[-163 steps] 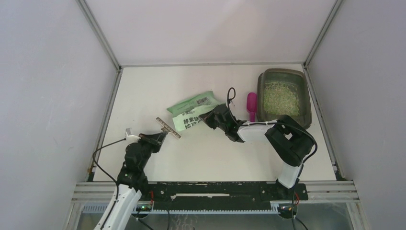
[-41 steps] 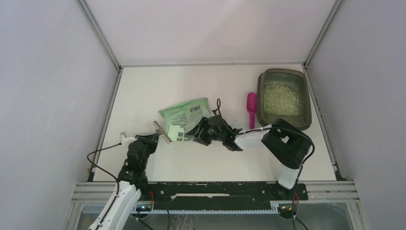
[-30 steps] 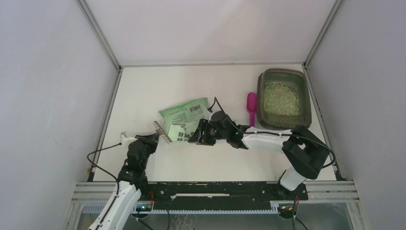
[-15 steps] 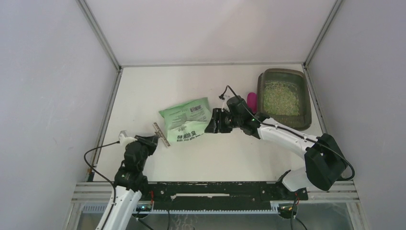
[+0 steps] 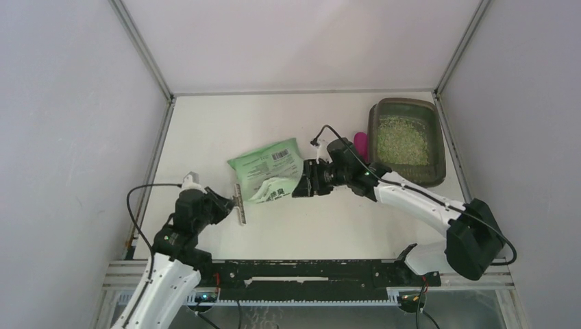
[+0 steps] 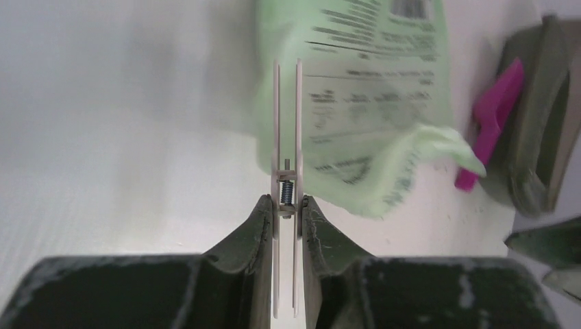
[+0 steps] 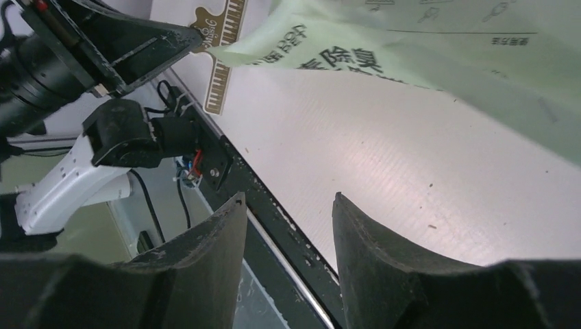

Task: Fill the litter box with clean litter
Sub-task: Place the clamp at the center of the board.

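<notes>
The dark translucent litter box [image 5: 405,102] stands at the back right with pale green-beige clean litter [image 5: 401,140] spread inside it. A light-green printed bag [image 5: 266,171] lies mid-table. My left gripper [image 5: 222,205] is shut on a beige spring clip [image 5: 239,202], just off the bag's near-left corner. In the left wrist view the clip [image 6: 299,116] stands upright between the jaws, in front of the bag [image 6: 370,103]. My right gripper [image 5: 305,179] is open and empty at the bag's right edge. The right wrist view shows the bag [image 7: 479,62] above the open jaws.
A magenta scoop [image 5: 361,140] lies beside the litter box's left wall, partly hidden by the right arm; it also shows in the left wrist view, the scoop [image 6: 495,113] next to the box [image 6: 541,130]. White walls with metal rails enclose the table. A black rail [image 5: 308,271] runs along the near edge.
The right gripper has let go of the bag's near edge and moved right and up, standing open at its right side. The left arm drew the clip toward the near edge.
</notes>
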Action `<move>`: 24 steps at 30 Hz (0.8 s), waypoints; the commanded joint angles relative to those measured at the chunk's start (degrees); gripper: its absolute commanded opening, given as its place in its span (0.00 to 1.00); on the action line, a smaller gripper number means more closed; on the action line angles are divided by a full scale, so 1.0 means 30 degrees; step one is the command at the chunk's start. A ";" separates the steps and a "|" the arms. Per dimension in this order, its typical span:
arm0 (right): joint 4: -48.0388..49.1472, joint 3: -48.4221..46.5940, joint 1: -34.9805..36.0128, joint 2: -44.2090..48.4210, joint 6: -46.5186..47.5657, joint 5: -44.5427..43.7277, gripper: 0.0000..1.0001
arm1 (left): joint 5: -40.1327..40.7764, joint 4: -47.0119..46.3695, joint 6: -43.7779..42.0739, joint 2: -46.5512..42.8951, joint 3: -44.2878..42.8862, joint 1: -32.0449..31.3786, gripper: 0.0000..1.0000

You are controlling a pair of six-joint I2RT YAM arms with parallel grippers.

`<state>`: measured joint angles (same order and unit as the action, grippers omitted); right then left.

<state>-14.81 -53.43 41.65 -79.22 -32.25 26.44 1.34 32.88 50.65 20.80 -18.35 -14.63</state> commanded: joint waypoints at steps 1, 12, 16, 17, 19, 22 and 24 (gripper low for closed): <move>-0.0949 -0.0442 -0.0177 0.2361 0.0918 0.0455 0.56 | -0.2102 -0.0209 -0.2761 0.2744 -0.5212 -0.2130 0.10; -0.6664 0.1125 -0.2886 0.7719 -0.0074 -0.5688 0.57 | -0.1458 -0.2760 -0.5473 1.2966 -1.2139 -1.2171 0.12; -0.7682 0.2506 -0.5158 0.9794 -0.0772 -0.7294 0.59 | -0.3344 -0.6396 -0.6060 1.6869 -1.2378 -1.3329 0.14; -0.7792 0.2794 -0.5607 1.0238 -0.0864 -0.7575 0.59 | -0.3623 -0.7032 -0.6197 1.7788 -1.2499 -1.3515 0.14; -0.7529 0.3493 -0.6392 1.0867 -0.0903 -0.7423 0.60 | -0.4515 -0.7869 -0.6665 2.0146 -1.3133 -1.3976 0.14; -0.6940 0.4441 -0.7325 1.0694 -0.0896 -0.6599 0.61 | -0.5518 -0.8912 -0.7033 2.2675 -1.4013 -1.4276 0.16; -0.6636 0.4770 -0.7604 1.0218 -0.0797 -0.6316 0.61 | -0.6072 -0.9638 -0.7219 2.4159 -1.4437 -1.4353 0.17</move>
<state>-36.71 -40.56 20.51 -47.03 -33.91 6.76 -10.90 12.93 32.38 87.96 -55.68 -56.90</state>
